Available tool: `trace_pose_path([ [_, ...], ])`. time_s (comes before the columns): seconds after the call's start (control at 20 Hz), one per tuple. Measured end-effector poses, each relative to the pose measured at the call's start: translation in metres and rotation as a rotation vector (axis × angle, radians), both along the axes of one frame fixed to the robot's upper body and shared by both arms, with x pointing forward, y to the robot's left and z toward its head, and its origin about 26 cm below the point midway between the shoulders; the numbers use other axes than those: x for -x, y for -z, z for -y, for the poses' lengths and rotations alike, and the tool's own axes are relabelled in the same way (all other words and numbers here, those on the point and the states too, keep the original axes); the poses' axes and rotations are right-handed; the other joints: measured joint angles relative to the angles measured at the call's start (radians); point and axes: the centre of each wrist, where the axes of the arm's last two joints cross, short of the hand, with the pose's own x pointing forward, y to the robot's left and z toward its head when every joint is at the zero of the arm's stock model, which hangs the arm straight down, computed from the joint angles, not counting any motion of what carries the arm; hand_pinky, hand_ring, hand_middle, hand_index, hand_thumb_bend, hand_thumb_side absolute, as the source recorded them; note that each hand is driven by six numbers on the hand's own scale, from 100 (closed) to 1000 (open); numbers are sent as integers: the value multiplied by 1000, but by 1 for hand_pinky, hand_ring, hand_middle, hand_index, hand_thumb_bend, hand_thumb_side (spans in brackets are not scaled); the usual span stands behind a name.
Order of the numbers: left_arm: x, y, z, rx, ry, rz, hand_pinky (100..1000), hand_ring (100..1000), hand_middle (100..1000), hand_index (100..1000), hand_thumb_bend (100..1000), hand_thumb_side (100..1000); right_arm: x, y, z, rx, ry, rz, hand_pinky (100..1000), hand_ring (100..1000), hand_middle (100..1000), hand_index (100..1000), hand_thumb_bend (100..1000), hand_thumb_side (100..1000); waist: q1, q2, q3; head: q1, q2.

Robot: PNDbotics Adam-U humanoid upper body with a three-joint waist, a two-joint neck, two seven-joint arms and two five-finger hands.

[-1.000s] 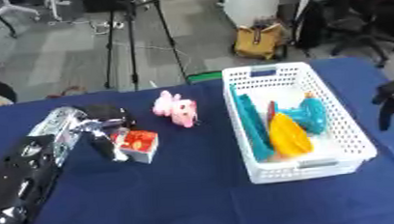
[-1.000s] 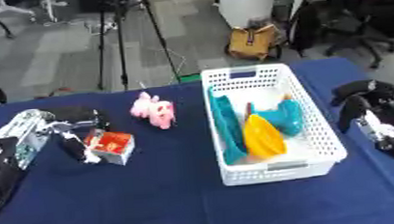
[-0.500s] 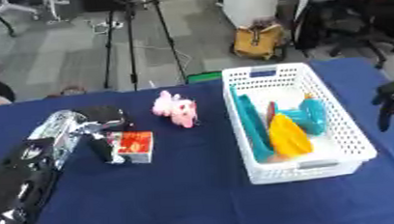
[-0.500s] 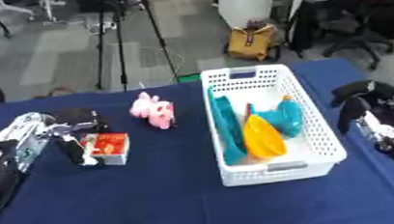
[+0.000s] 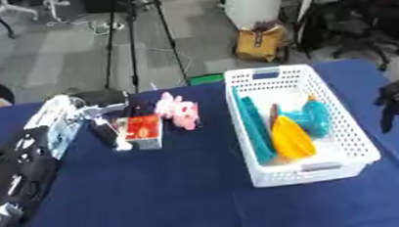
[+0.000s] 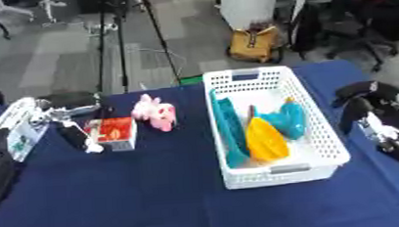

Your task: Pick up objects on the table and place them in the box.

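One white box [image 5: 350, 146] sits at 3 o'clock on the blue table [image 5: 156, 196], holding one yellow and two teal items. One pink toy [image 5: 179, 113] and one red carton [image 5: 141, 130], print unreadable, lie at 10 o'clock. The left hand [image 5: 108, 132] pinches the carton; right hand [image 6: 357, 108] hangs curled, empty.
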Motion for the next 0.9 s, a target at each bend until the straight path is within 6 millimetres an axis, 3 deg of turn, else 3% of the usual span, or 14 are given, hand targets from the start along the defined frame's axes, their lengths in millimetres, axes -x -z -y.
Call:
trace_pose_path([
  [0.25, 3, -12, 30, 11, 70, 38, 774, 488, 399, 790, 223, 100, 0, 0, -1, 4, -7, -2, 335, 408, 561, 727, 100, 528, 2, -5, -17, 9, 0],
  [0.45, 4, -21, 64, 45, 129, 116, 765, 487, 398, 789, 228, 100, 0, 1, -2, 7, -18, -7, 335, 408, 561, 727, 100, 528, 16, -9, -47, 18, -5],
  [0.55, 5, -19, 71, 56, 139, 138, 641, 475, 401, 783, 169, 100, -1, 0, -3, 7, -23, -8, 336, 409, 561, 727, 100, 528, 16, -9, -50, 20, -6],
  [0.65, 5, -20, 75, 100, 134, 160, 628, 480, 409, 785, 168, 100, -3, -3, -7, 7, -37, 0, 336, 409, 561, 727, 100, 528, 22, -9, -82, 26, -13],
  [0.7, 6, -20, 81, 138, 137, 169, 608, 481, 411, 786, 369, 233, -3, -4, -8, 7, -41, 1, 336, 409, 561, 727, 100, 528, 29, -9, -98, 29, -16],
  [0.75, 7, -20, 89, 178, 142, 176, 594, 482, 413, 787, 145, 100, -3, -4, -8, 8, -44, -2, 336, 409, 561, 727, 100, 528, 38, -9, -106, 30, -20],
  [0.9, 9, -18, 106, 286, 134, 191, 573, 488, 418, 785, 150, 100, -4, -5, -12, 9, -59, -2, 336, 409, 561, 727, 100, 528, 45, -8, -134, 35, -28],
])
